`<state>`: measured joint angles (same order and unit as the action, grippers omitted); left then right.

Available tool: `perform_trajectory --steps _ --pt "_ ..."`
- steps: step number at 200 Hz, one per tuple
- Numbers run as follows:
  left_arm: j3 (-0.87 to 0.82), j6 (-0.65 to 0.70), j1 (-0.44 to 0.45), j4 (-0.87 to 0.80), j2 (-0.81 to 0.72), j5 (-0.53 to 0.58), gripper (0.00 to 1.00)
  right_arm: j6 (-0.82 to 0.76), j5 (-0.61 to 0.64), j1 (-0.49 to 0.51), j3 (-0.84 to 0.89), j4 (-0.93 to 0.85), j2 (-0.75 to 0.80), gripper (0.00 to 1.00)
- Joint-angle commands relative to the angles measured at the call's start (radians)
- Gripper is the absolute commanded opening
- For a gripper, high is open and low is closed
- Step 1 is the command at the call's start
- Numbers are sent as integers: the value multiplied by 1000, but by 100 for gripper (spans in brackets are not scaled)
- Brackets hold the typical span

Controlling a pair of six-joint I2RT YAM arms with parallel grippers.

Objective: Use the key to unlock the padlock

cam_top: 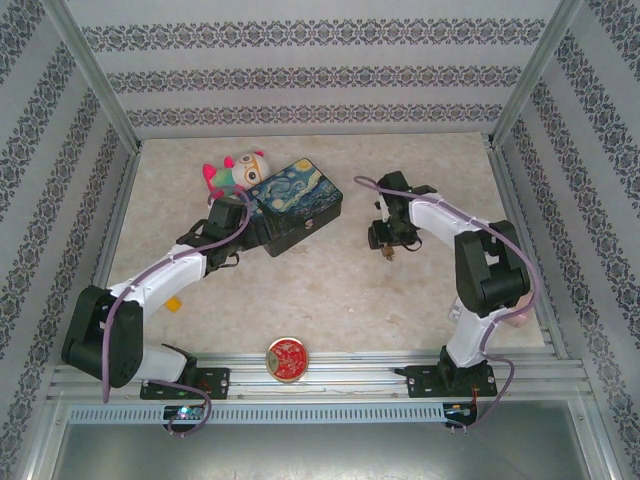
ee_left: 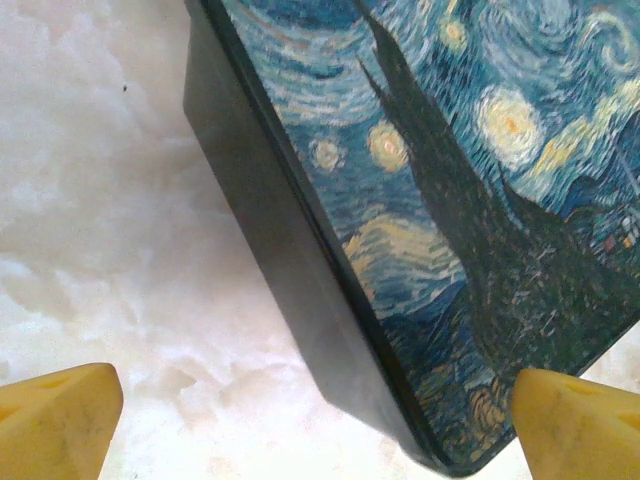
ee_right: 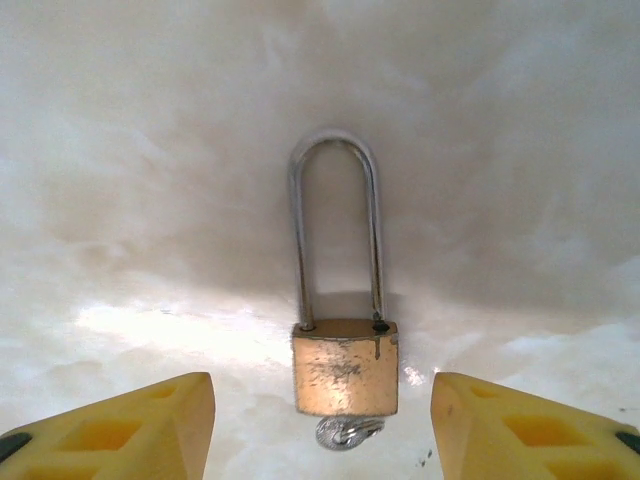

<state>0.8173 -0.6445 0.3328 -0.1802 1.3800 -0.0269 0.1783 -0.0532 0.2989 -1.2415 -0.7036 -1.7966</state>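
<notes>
The padlock (ee_right: 345,372) lies flat on the table (ee_right: 120,150), right of its middle. It sits between the parted fingers (ee_right: 150,425) of the right gripper (cam_top: 386,243) and touches neither. A silvery bit under its body may be the key (ee_right: 348,433). The left gripper (ee_left: 315,425) gapes wide astride a corner of the painted tin (ee_left: 450,200), toward the far edge.

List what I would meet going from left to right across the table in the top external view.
The plush toy → the painted blue tin → the right gripper.
</notes>
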Motion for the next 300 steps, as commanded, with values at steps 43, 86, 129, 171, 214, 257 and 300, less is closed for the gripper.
perform_trajectory --steps 43,86,129,171,214,257,300 --pt "99 -10 -57 40 108 -78 98 50 -188 8 -276 75 -62 62" --pt "122 -8 -83 66 148 -96 89 74 -291 17 -493 119 -244 59" --pt "148 14 -97 71 199 -95 82 102 -364 31 -623 133 -369 54" --pt "187 32 -98 90 263 -122 72 116 -393 52 -650 136 -431 44" --pt "231 37 -99 123 326 -217 48 140 -375 68 -544 166 -374 31" --pt "286 32 -94 169 390 -328 34 190 -287 69 -343 201 -223 28" --pt "344 36 -80 184 452 -385 35 240 -225 68 -183 231 -87 28"
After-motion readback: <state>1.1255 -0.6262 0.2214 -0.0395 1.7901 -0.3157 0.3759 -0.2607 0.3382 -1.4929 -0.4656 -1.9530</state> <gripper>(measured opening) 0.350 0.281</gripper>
